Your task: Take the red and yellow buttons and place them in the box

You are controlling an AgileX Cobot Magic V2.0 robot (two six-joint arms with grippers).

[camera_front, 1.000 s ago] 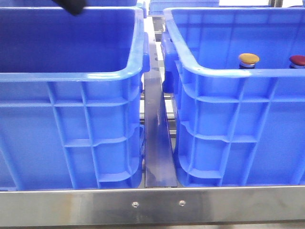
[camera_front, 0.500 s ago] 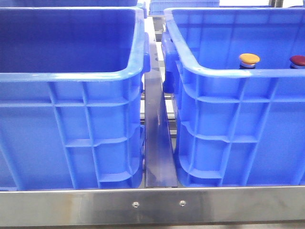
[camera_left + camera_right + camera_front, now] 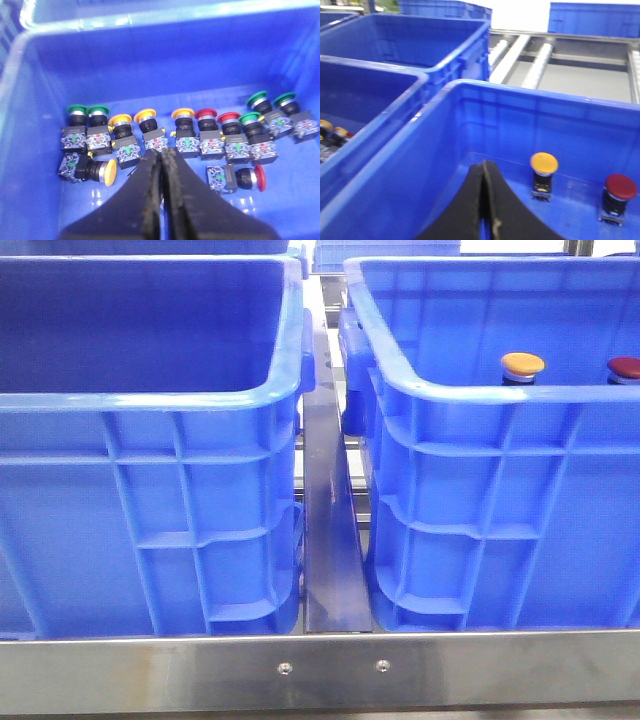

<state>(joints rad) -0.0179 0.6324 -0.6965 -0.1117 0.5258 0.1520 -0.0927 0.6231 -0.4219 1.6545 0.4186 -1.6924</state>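
Note:
A yellow button (image 3: 523, 364) and a dark red button (image 3: 625, 367) stand upright inside the right blue box (image 3: 480, 392). They also show in the right wrist view, yellow (image 3: 543, 164) and red (image 3: 620, 187). My right gripper (image 3: 483, 165) is shut and empty above this box's floor, short of the yellow button. My left gripper (image 3: 161, 152) is shut and empty over the left crate (image 3: 150, 60), just before a row of several green, yellow and red buttons. A yellow one (image 3: 109, 171) and a red one (image 3: 259, 178) lie on their sides. Neither gripper shows in the front view.
The left crate (image 3: 150, 400) and the right box stand side by side with a metal rail (image 3: 330, 500) between them. A steel frame bar (image 3: 320, 670) runs along the front. More blue crates (image 3: 440, 35) and conveyor rollers (image 3: 540, 57) lie behind.
A dark arm part at the top left of the front view one second ago has left that view. The crates and the two buttons have not moved.

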